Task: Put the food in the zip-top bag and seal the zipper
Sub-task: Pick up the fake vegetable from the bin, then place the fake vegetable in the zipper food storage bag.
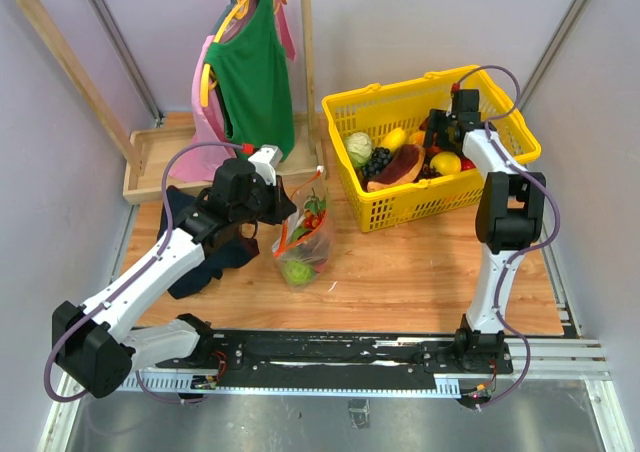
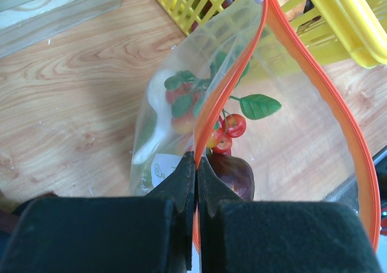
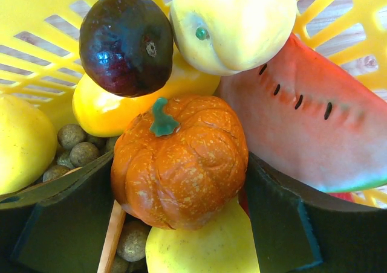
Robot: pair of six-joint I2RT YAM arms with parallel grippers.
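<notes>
The clear zip-top bag (image 1: 305, 237) stands on the wooden table, its mouth held up and gaping. My left gripper (image 2: 197, 161) is shut on the orange-red zipper (image 2: 245, 61) partway along one side of the mouth. Inside the bag lie red cherries (image 2: 234, 125), a dark purple piece (image 2: 236, 171) and a green piece (image 1: 297, 270). My right gripper (image 3: 180, 158) reaches down into the yellow basket (image 1: 400, 97), and its fingers press both sides of an orange pumpkin (image 3: 181, 164). The pumpkin still rests among the other food.
Around the pumpkin lie a watermelon slice (image 3: 302, 128), a dark plum (image 3: 127, 43), a pale yellow peach (image 3: 236, 22) and a yellow pepper (image 3: 103, 110). A wooden rack with a green garment (image 1: 250, 72) stands behind the bag. A dark cloth (image 1: 205, 262) lies under the left arm.
</notes>
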